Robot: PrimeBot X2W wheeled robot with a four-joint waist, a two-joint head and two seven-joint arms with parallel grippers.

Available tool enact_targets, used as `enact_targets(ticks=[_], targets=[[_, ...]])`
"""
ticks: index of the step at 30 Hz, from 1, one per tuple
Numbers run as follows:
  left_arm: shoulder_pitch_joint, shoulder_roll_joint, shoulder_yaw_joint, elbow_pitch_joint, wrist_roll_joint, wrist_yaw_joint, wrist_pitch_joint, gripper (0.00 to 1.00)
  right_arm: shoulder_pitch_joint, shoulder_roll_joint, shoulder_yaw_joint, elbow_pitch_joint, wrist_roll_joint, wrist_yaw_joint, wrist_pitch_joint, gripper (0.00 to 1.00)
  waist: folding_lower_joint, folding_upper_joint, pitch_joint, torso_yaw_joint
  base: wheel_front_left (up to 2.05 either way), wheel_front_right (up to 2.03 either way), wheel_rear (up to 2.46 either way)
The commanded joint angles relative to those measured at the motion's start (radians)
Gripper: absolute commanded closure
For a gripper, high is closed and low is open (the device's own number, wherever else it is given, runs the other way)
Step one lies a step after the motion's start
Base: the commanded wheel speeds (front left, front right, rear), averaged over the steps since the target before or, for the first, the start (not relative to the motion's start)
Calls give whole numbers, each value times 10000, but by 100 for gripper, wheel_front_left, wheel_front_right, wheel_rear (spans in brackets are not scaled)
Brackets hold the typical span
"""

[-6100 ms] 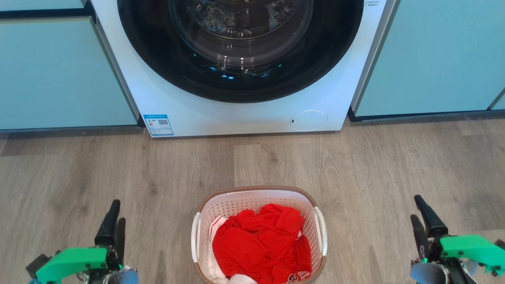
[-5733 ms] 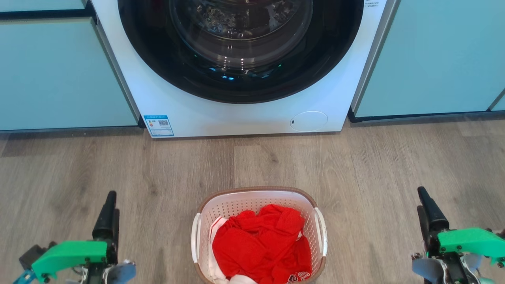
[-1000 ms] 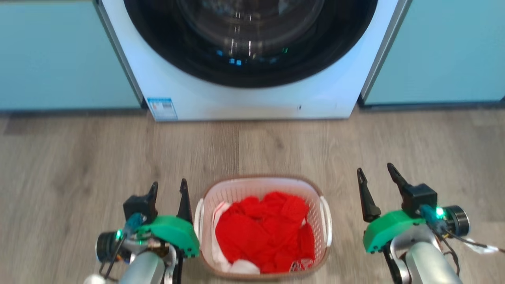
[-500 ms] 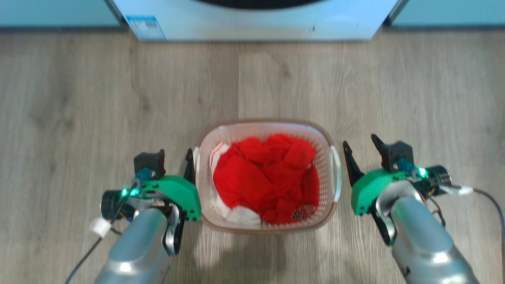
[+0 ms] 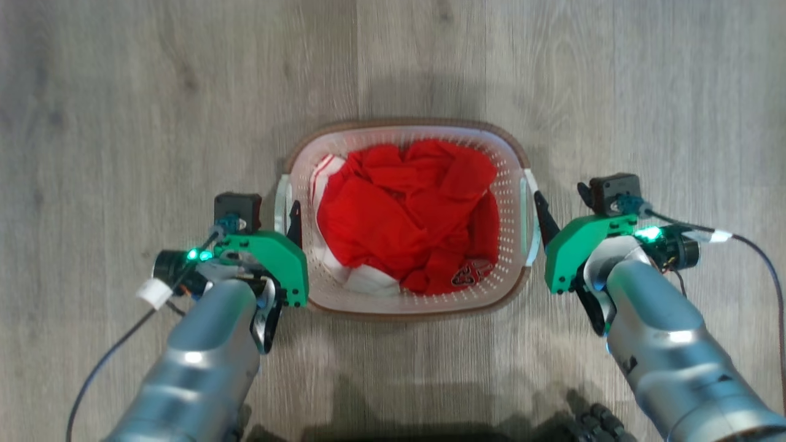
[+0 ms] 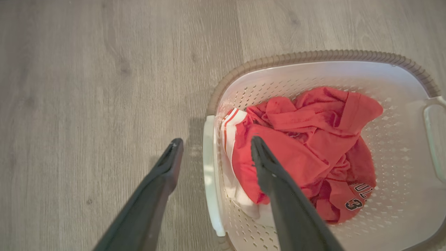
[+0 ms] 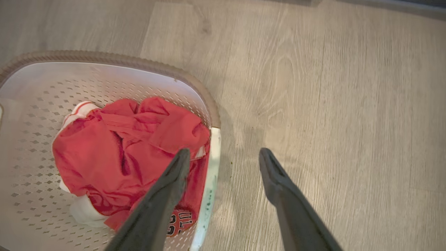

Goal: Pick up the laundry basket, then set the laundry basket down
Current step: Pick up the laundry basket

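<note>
The laundry basket (image 5: 405, 123), white and perforated with a brown rim, stands on the wood floor holding red clothing (image 5: 405, 209). My left gripper (image 5: 267, 212) is open at the basket's left handle (image 5: 281, 202). In the left wrist view the left gripper (image 6: 216, 142) straddles that handle (image 6: 209, 167), one finger over the floor, the other over the red clothing (image 6: 306, 139). My right gripper (image 5: 562, 199) is open at the right handle (image 5: 533, 209). In the right wrist view the right gripper (image 7: 223, 153) straddles the handle (image 7: 210, 181) the same way. Neither grips anything.
Grey wood floor (image 5: 123, 92) surrounds the basket on all sides. Cables trail from both wrists, one at the right (image 5: 755, 245). A dark baseboard strip (image 7: 383, 5) runs along the top of the right wrist view.
The head camera has tilted down, so the washing machine has left the picture. Both open grippers have closed in on the basket's side handles from wide apart. The basket has not moved.
</note>
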Motion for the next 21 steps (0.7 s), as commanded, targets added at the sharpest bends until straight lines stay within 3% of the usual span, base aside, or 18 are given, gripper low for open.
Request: enact_targets(ticks=[1, 11, 21], targets=[[-183, 187, 113, 45, -133, -106, -95, 0, -12, 92, 254, 20, 208, -15, -4, 0, -2, 0, 349, -49, 0, 0, 0], [-1130, 187, -893, 1468, -883, -677, -83, 0, -768, 95, 1297, 635, 1641, -15, 320, 0, -2, 0, 1268, -148, 0, 0, 0], [-2021, 187, -1659, 2182, -1485, -724, 770, 0, -1462, 96, 2254, 1036, 2613, -15, 968, 0, -2, 0, 1990, -233, 0, 0, 0]])
